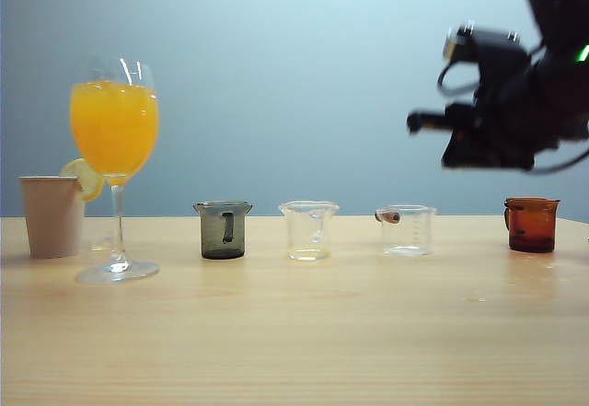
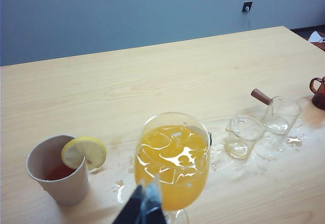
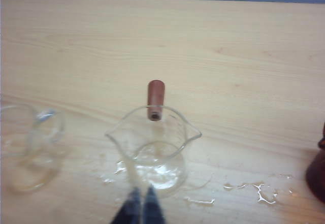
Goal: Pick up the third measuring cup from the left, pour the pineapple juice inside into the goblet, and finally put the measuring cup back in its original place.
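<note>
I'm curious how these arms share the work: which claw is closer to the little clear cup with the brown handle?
The right claw. It hangs shut above the brown-handled cup, not touching it. The left claw is farther off, by the goblet of orange drink.

Glossy clear goblet, matt pale wood-grain table

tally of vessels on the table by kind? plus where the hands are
Measuring cups: 4: smoky grey, clear spouted, third measuring cup, amber
Goblet: 1
Paper cup: 1
Total: 6
Right hand shut, raised above third cup; left hand near goblet, shut.
</note>
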Robot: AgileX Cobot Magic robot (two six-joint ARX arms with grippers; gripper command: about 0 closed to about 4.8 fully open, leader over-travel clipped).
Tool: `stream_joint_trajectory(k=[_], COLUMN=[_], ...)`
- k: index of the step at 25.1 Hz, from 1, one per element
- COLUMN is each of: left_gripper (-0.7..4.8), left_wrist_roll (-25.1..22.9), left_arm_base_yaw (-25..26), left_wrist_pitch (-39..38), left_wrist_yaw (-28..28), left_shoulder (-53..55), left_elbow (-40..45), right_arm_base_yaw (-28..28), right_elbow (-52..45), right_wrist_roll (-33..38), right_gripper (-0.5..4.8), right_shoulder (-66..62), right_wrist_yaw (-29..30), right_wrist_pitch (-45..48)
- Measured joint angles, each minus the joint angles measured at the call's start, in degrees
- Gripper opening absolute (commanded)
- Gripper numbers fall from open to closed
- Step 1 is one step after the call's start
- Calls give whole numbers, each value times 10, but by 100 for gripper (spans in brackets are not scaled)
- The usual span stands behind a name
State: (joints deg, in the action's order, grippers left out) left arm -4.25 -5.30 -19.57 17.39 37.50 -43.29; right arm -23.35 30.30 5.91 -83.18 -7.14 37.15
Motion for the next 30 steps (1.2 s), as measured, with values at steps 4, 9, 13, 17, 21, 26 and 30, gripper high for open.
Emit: stream_joint_trajectory(k=[4, 9, 13, 17, 21, 26, 30], left_gripper=[-4, -4, -4, -4, -4, -4, -4], left_wrist_roll=[0, 0, 0, 0, 0, 0, 0], left_arm_base_yaw=[0, 0, 0, -4, -1, 49, 75], left_wrist_pitch=[0, 0, 0, -12, -14, -11, -8], left_wrist_yaw=[0, 0, 0, -12, -11, -9, -9], left_shoulder=[0, 0, 0, -19, -83, -149, -205], left_elbow=[0, 0, 0, 6, 30, 44, 90], right_arm_base_yaw=[0, 0, 0, 0, 1, 1, 1], right_elbow=[0, -3, -33, -57, -72, -126, -172], right_wrist_roll=[0, 0, 0, 0, 0, 11, 16], right_gripper=[-8, -8, -8, -8, -8, -8, -7], right_shoulder=[118, 217, 342, 441, 546, 604, 607], right_wrist_yaw=[61, 117, 119, 119, 113, 82, 65], right_wrist_pitch=[-139, -274, -311, -381, -425, -428, -398])
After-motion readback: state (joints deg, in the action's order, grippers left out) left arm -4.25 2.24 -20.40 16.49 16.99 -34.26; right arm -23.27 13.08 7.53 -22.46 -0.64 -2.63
